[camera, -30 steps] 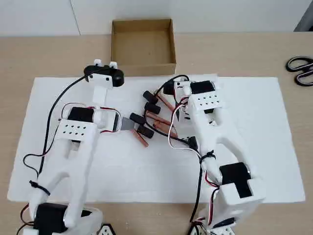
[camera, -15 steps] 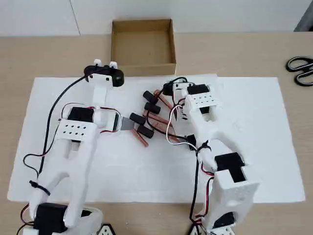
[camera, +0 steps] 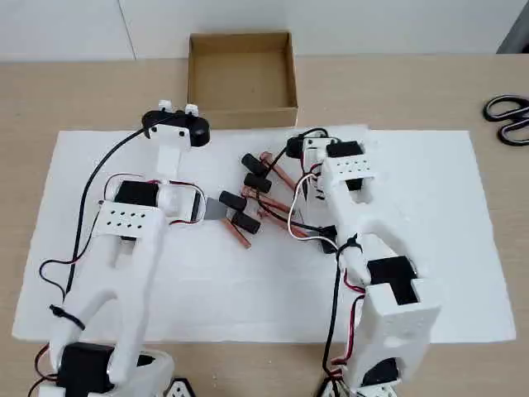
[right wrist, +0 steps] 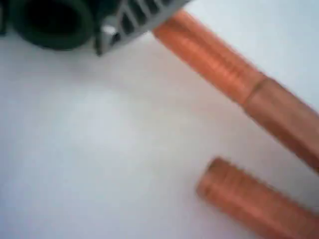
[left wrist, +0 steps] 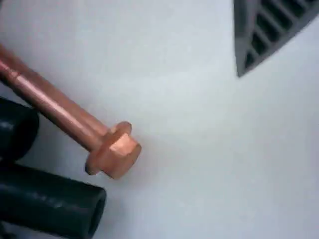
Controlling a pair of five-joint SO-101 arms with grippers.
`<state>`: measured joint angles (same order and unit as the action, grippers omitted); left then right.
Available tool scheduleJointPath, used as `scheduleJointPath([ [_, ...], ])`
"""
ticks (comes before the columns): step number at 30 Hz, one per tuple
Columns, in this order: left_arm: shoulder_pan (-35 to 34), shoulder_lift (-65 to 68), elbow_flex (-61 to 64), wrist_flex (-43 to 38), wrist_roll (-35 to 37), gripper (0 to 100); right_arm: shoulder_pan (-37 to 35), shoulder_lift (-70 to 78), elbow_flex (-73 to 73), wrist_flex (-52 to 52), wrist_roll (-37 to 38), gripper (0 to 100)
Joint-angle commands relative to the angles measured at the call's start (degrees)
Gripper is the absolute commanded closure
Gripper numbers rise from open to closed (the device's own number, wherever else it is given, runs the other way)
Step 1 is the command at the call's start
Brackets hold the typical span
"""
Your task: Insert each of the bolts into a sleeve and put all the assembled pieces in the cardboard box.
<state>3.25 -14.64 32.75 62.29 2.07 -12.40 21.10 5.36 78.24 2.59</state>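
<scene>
Where: the bolts (camera: 266,198) and sleeves (camera: 257,182) lie in a loose heap on the white sheet (camera: 430,182), between the two arms. The box (camera: 241,109) stands well apart on the worktop (camera: 397,91), with no piece in it yet.
Left pincer (camera: 215,208): low at the heap's edge, just beside a bolt head (left wrist: 112,155). We cannot tell how wide it stands.
Right pincer (camera: 302,188): low at the heap's other side, close over two threaded ends. Here too we cannot tell its width.
Bolts: copper-coloured metal, with a smooth shank, a threaded end and a flanged hex head. We judge them stiff, dense for their size and apt to roll.
Sleeves: matt black tubes with a round bore. We cannot tell whether they are rubber or plastic. We judge them light and less slippery than the metal.
Hold: we would take a bolt across the smooth shank near the head, leaving the threads free for the bore. We would take a sleeve across its middle, with the mouth clear.
Sheet: matt white, so we expect little sliding on it.
</scene>
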Motion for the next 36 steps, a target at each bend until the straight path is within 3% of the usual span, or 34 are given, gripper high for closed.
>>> scheduleJointPath([
  [1,0.26,-0.7,-0.4,-0.79,-0.35,69,-0.13,1.89,0.44,-1.01,0.0,99.3],
  [10,0.35,-0.7,-3.56,2.11,0.26,69,-0.13,-18.95,0.35,7.87,3.08,99.4],
  [13,-0.26,-0.18,-9.8,7.3,10.11,69,-0.13,-23.08,0.53,10.24,3.08,99.4],
  [14,-0.62,0.53,-11.03,7.65,13.27,69,-0.13,-23.43,0.53,10.77,3.08,99.4],
  [20,1.32,7.74,-16.22,8.0,12.48,69,2.15,-23.78,0.44,10.95,3.08,99.4],
  [29,4.04,15.21,-24.57,10.55,20.92,69,4.79,-23.78,0.44,12.09,3.08,99.4],
  [36,6.51,28.66,-24.92,3.69,25.67,69,9.36,-23.43,0.44,11.12,3.08,99.4],
])
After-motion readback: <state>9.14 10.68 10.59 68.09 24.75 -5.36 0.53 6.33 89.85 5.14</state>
